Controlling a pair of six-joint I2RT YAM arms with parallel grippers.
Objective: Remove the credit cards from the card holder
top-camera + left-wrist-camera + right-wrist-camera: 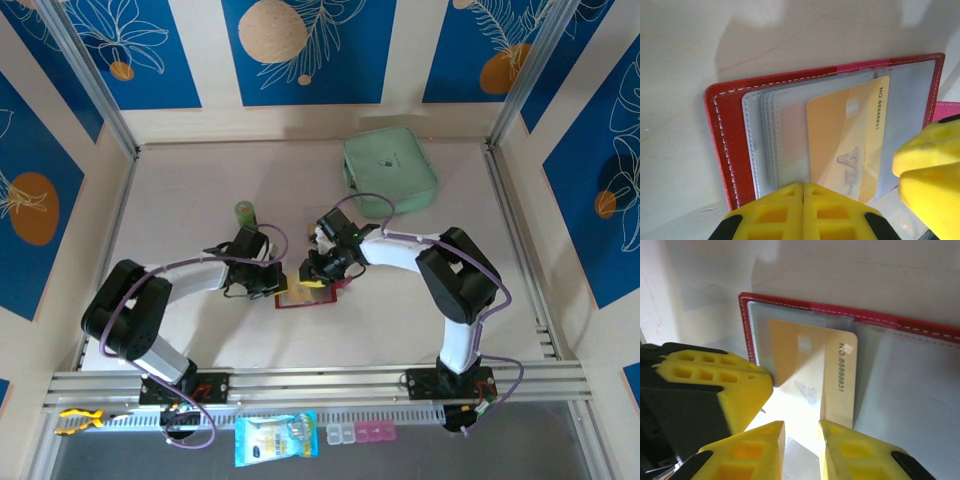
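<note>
The red card holder [308,300] lies open mid-worktop [200,200]. Left wrist view: left gripper [803,200] pressed together over its sleeves [765,140]. Right wrist view: right gripper [801,440] slightly spread at the tan card [810,365]'s end.

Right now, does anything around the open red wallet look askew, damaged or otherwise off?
One thing: the tan-orange card lies skewed in the card holder, its edges tilted against the clear sleeves, and it appears to be partly out of its pocket. Nothing looks torn, bent or spilled.
</note>
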